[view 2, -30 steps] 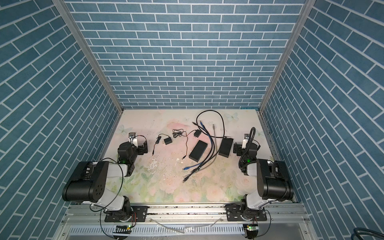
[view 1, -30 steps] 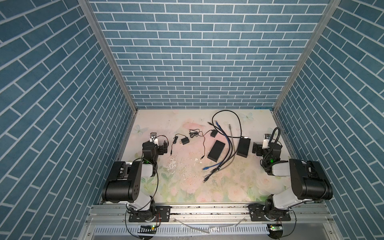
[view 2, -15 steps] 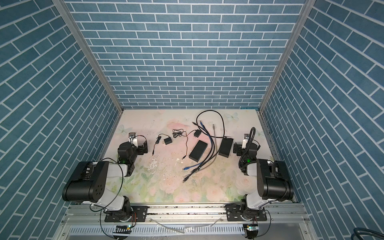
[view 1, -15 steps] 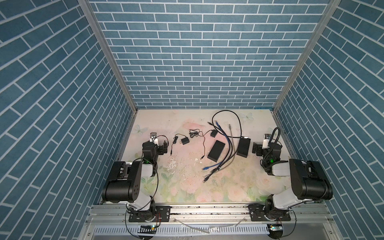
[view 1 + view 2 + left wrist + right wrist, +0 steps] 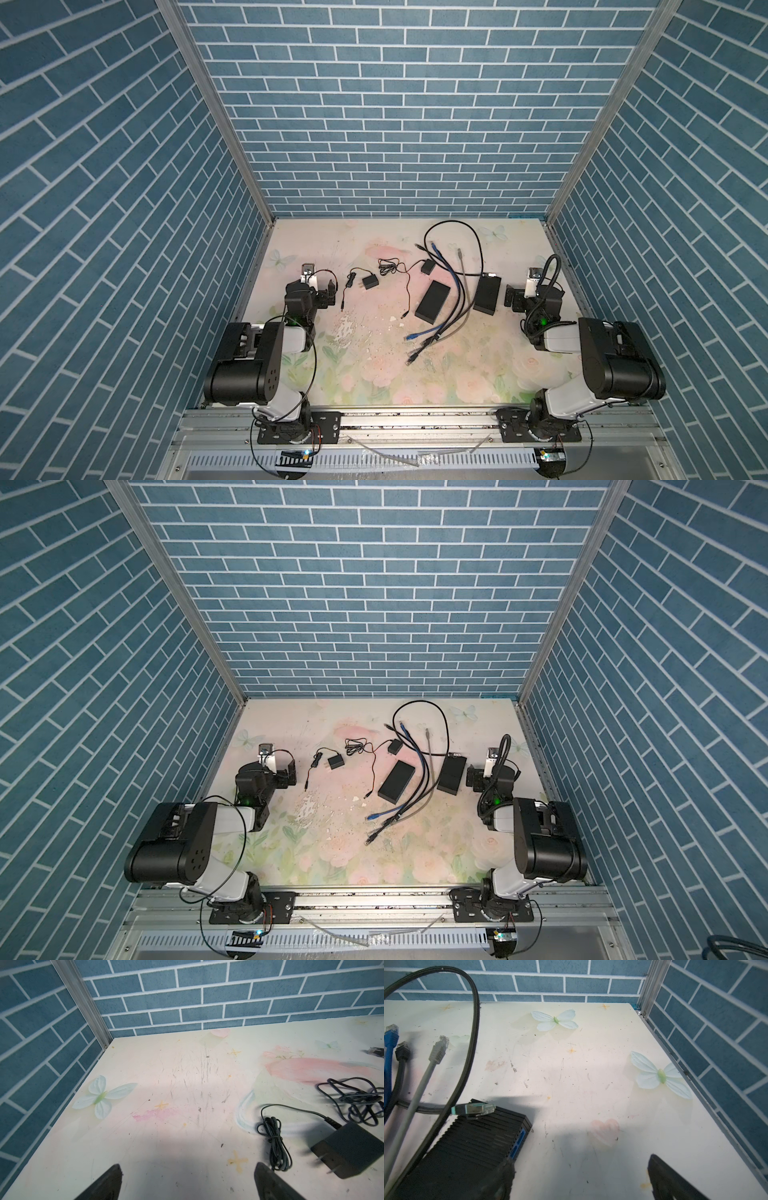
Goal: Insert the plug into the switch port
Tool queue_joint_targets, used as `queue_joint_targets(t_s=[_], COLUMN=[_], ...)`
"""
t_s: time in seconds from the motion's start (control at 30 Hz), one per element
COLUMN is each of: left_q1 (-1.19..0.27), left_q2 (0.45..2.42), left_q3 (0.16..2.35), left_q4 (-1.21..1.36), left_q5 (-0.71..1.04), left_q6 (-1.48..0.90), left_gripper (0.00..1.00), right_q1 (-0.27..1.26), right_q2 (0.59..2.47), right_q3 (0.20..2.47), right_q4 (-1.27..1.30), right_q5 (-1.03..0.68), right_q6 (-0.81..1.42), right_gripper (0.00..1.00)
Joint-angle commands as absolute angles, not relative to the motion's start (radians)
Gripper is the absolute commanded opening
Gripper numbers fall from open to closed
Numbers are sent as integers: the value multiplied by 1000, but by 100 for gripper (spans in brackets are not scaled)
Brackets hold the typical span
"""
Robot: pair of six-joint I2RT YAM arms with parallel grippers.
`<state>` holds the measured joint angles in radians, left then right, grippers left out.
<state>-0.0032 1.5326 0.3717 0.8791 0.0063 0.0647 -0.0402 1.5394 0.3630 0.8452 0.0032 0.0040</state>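
Two black switches lie right of centre: one [image 5: 433, 301] in the middle, the other [image 5: 487, 295] [image 5: 467, 1147] beside my right gripper, its blue ports [image 5: 519, 1142] facing that gripper. A teal plug [image 5: 475, 1109] on a black flat cable rests on top of this switch. Blue [image 5: 391, 1032], black [image 5: 402, 1051] and grey [image 5: 439, 1049] cable plugs lie loose behind it. My right gripper [image 5: 533, 297] [image 5: 581, 1160] is open and empty, with one fingertip [image 5: 508, 1167] at the switch's port corner. My left gripper [image 5: 311, 291] [image 5: 188, 1167] stands open and empty over bare table at the left.
A black power adapter [image 5: 351, 1149] with a bundled cord [image 5: 274, 1142] lies just right of my left gripper. A second adapter [image 5: 428, 266] sits further back. The cables' other ends [image 5: 415, 345] fan out mid-table. Brick walls close in on three sides.
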Motion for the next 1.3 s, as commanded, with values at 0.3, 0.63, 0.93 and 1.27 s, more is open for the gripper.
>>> queue_joint_targets(t_s=[0.3, 0.63, 0.93, 1.27], left_q1=[-6, -12, -90, -392], left_q2=[1522, 1376, 1237, 1307], left_q3=[398, 561, 650, 795], left_q4=[838, 392, 122, -110], left_q5=[-15, -212, -250, -283], left_q6=[61, -65, -199, -320], left_gripper=[100, 100, 99, 100], right_q1=[-43, -28, -9, 74], right_q2=[1538, 1326, 1198, 1204], right_q3=[391, 545, 704, 869], right_q4=[868, 405, 13, -339], right_q5=[-9, -25, 25, 23], right_q6=[33, 31, 258, 406], right_gripper=[96, 93, 99, 99])
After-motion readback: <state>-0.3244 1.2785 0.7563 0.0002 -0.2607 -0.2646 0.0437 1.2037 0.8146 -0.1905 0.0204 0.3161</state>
